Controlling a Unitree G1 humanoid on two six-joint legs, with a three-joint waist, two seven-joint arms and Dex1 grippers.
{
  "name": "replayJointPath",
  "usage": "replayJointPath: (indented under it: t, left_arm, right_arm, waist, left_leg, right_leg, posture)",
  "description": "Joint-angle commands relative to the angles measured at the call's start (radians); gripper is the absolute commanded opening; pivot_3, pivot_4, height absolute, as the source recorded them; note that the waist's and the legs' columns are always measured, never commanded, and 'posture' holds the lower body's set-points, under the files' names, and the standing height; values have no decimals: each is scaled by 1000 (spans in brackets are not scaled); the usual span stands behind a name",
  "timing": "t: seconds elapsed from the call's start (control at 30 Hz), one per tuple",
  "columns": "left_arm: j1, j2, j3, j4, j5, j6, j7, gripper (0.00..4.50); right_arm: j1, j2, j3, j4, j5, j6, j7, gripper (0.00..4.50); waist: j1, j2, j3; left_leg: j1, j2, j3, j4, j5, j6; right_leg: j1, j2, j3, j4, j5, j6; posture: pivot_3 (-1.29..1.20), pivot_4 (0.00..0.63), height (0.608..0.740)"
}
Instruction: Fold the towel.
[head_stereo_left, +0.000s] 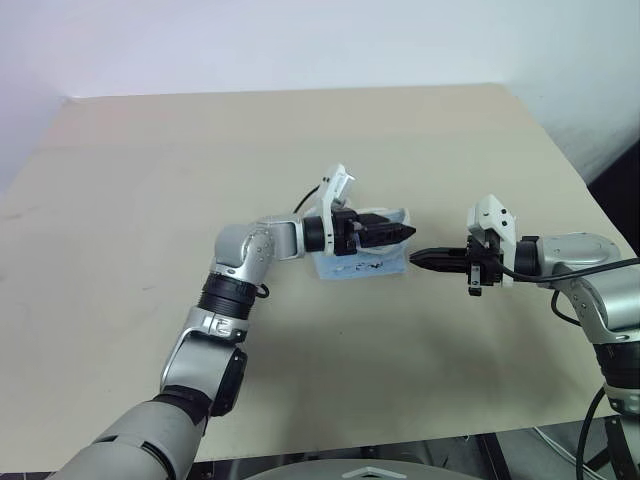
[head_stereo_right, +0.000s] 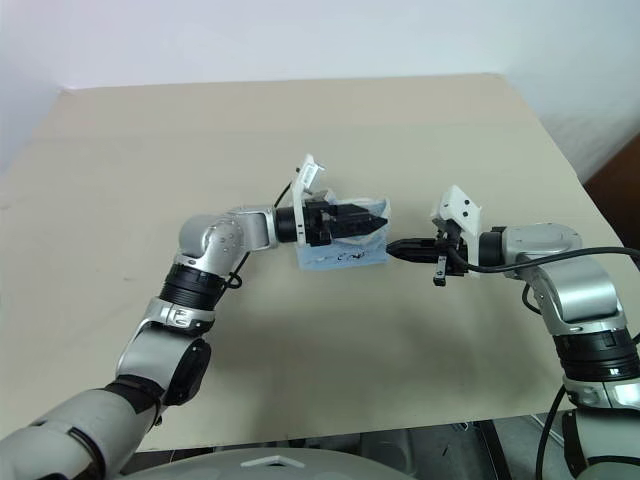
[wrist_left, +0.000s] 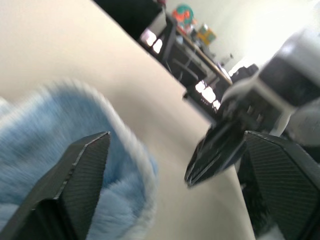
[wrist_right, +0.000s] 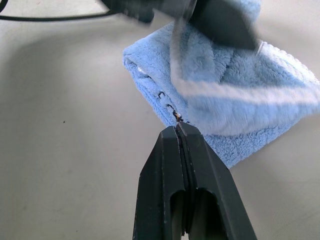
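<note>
Already the towel (head_stereo_left: 360, 262) is lying as a small folded bundle at the centre of the frame on the beige tabletop (head_stereo_left: 150, 180) in the left eye view, with the left claw (head_stereo_left: 397, 232) hovering over it from the left and the right claw (head_stereo_left: 420, 258) pointing at its right edge from the right side of the frame. Moving to the right eye view, the same bundle is sitting mid-frame, the left claw over its top and the right claw's tip just beside its right edge. Turning to the left wrist view, the left claw's two fingers (wrist_left: 75, 175) are standing wide apart, released, with fluffy blue cloth lying below and between them at the lower left, gripped by neither. Looking through the right wrist view, the right claw is showing its fingers (wrist_right: 172, 165) pressed together, clenched on nothing, their tips close to the towel's near edge where small dark marks (wrist_right: 175, 114) are showing. Judging from this, the fold seems to be just laid and let go; next, the left arm probably needs to be pulling clear without dragging the top layer, while checking that the edges are lying square.
</note>
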Motion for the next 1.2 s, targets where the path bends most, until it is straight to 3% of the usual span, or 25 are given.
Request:
replayJointPath:
  t: [0.03, 0.3, 0.57, 0.87, 1.2]
  left_arm:
    - [-53, 2, 83, -105, -91, 56, 33, 4421]
    - [1, 156, 88, -175, -74, 52, -3, 4421]
    - [161, 292, 60, -268, -89, 94, -56, 4421]
    - [233, 247, 37, -307, -93, 96, -22, 4421]
    - [139, 93, -7, -183, -49, -14, -20, 4421]
  right_arm:
    - [-25, -8, -9, -13, 12, -9, 13, 0]
    - [-47, -1, 5, 4, 9, -7, 26, 0]
    - [-42, 4, 11, -12, 16, 4, 25, 0]
    - [-38, 4, 8, -28, 22, 20, 19, 0]
    - [-22, -7, -4, -26, 10, 13, 13, 0]
  waist:
    - [0, 0, 0]
    - [-2, 0, 0]
    - [0, 0, 0]
    - [0, 0, 0]
    - [1, 0, 0]
  left_leg:
    - [0, 0, 0, 0, 1, -1]
    - [0, 0, 0, 0, 3, -4]
    - [0, 0, 0, 0, 2, -5]
    - [0, 0, 0, 0, 2, -5]
    - [0, 0, 0, 0, 2, -5]
  right_leg:
    - [0, 0, 0, 0, 0, 0]
    - [0, 1, 0, 0, 1, 1]
    - [-1, 0, 0, 0, 1, 1]
    - [-1, -1, 0, 0, 1, 1]
    - [0, -1, 0, 0, 1, 1]
  posture:
    - [0, 150, 740]
    - [0, 150, 740]
    - [0, 150, 740]
    - [0, 150, 740]
    - [0, 150, 740]
